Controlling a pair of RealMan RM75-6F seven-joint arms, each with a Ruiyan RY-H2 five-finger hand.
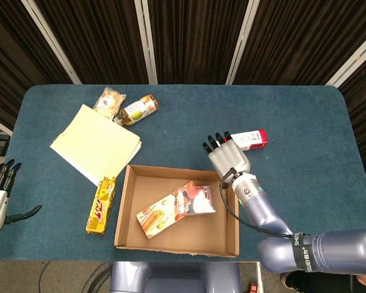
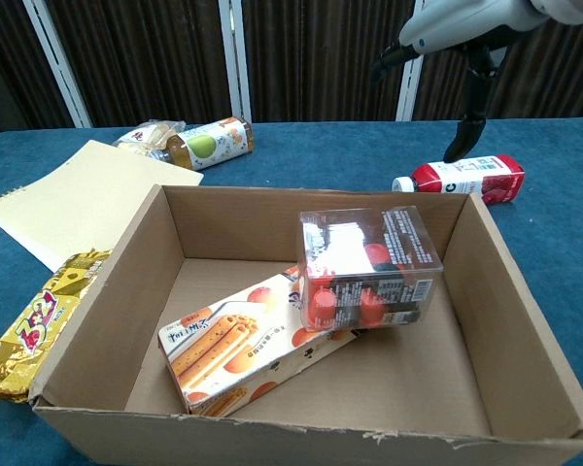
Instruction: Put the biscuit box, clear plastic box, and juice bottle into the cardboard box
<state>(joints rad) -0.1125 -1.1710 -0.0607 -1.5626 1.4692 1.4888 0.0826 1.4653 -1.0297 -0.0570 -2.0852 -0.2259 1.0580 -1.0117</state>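
A: How are the fingers point(image 1: 218, 141) of the right hand point(image 1: 228, 160) seen?

B: They are seen spread apart and stretched out, with nothing held between them. The right hand is raised above the far right corner of the cardboard box point(image 1: 125, 207), and its fingertips reach toward the juice bottle point(image 1: 249, 138).

A: And the left hand point(image 1: 0, 194)?

B: It is found at the left edge of the head view, off the table point(image 1: 305, 122), with its fingers apart and nothing in them (it is missing from the chest view).

A: Where are the task's things placed?

B: The biscuit box point(image 2: 262, 340) is laid aslant on the floor of the cardboard box. The clear plastic box point(image 2: 367, 269) is set on the right end of it, inside the carton too. The juice bottle is left lying on its side on the table, just beyond the carton's far right corner.

A: What else is noted?

B: A yellow notepad point(image 1: 96, 143), a yellow snack bar point(image 1: 101, 205), a green-labelled bottle point(image 1: 136, 109) and a wrapped snack point(image 1: 109, 101) are laid to the left.
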